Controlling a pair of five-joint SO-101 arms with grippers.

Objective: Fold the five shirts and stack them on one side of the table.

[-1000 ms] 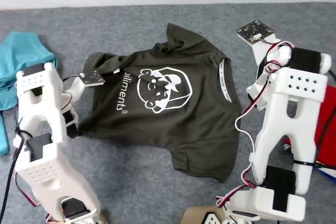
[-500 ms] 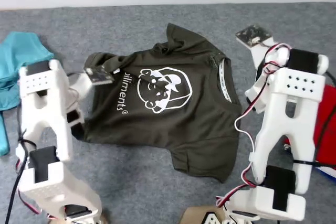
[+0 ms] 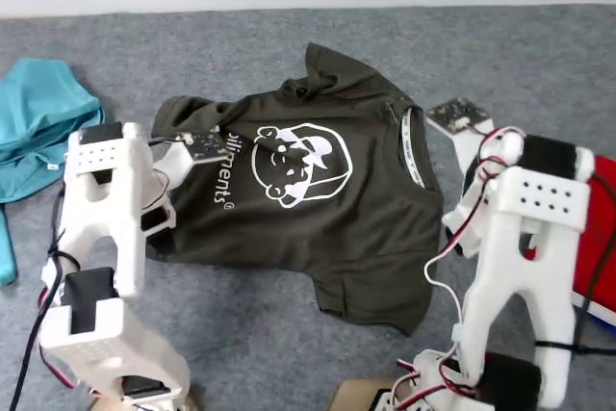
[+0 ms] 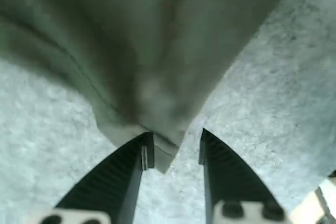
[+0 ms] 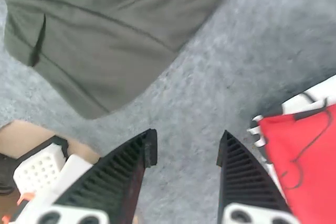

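1. Left wrist view: the left gripper (image 4: 176,136) stands open astride a hem corner of the dark shirt (image 4: 157,51), likely placed to pinch it for a fold.
2. That shirt lies spread, print up, mid-desk.
3. The right gripper (image 5: 188,137) is open and empty over bare desk (image 5: 220,72), beside a red shirt (image 5: 299,150).
4. A teal shirt (image 3: 38,113) lies crumpled well apart.

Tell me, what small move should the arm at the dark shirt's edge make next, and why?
Probably close the left gripper. Its jaws stand open with a corner of the dark green shirt lying between them on the grey table, so pinching now would likely secure the cloth for a fold.
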